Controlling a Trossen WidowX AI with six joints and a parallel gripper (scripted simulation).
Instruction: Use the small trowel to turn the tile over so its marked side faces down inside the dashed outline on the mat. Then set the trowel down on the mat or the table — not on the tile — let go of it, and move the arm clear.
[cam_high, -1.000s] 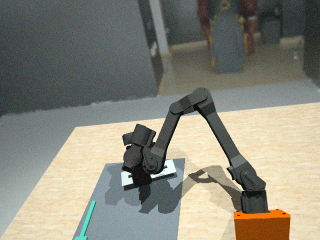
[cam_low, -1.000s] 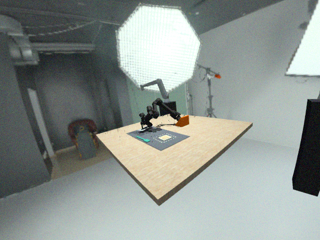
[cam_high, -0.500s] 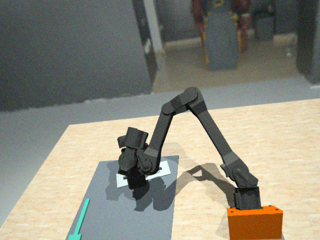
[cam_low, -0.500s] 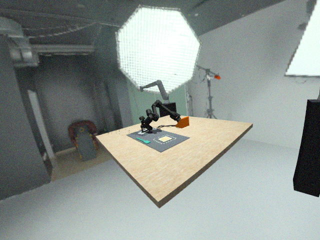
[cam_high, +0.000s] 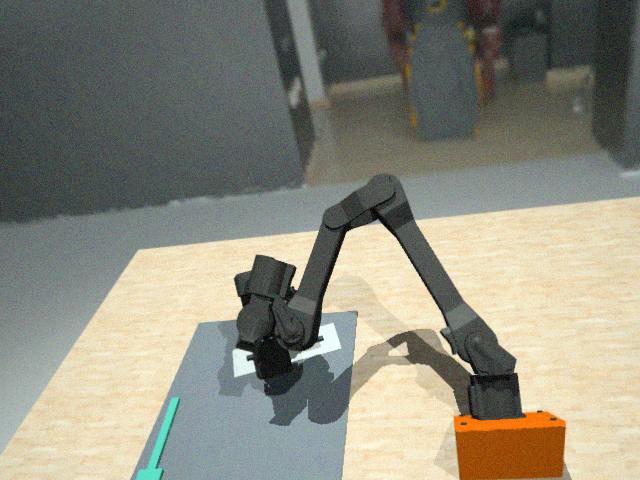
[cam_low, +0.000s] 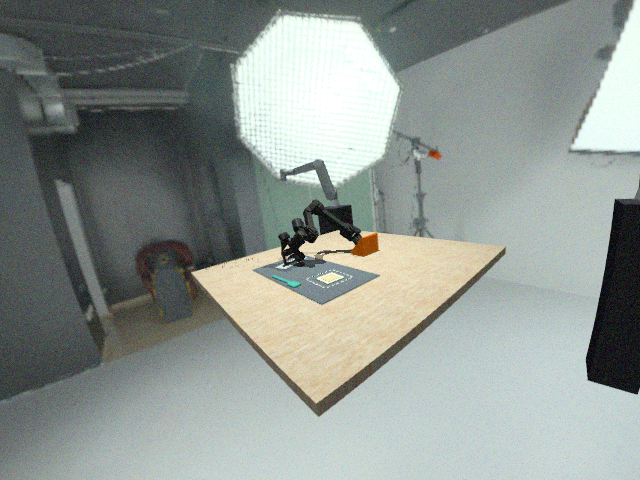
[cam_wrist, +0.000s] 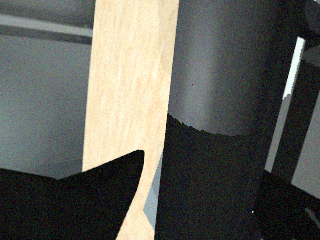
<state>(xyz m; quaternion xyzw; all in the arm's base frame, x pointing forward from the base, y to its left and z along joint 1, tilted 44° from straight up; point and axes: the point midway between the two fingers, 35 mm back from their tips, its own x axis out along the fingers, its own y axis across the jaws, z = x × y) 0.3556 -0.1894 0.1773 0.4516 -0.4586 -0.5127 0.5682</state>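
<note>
A cream square tile (cam_low: 329, 278) lies flat inside the dashed outline (cam_low: 326, 287) on the grey mat (cam_high: 248, 439) (cam_low: 319, 297). No mark shows on it at this size. A white rectangular plate (cam_high: 330, 335) with a dark bar along it, apparently the trowel with its handle, lies on the mat's far part. My gripper (cam_high: 273, 356) (cam_low: 291, 261) is open, low over that plate and around or close to the bar; the arm hides the contact. The wrist view shows mostly dark nearby parts, the fingers partly hidden.
A teal long-handled tool (cam_high: 164, 435) (cam_low: 286, 281) with a broad end lies along the mat's left edge in the top view. The orange base block (cam_high: 509, 452) (cam_low: 366, 245) carries the arm. The wooden table (cam_high: 403, 439) (cam_low: 330, 351) surrounds the mat.
</note>
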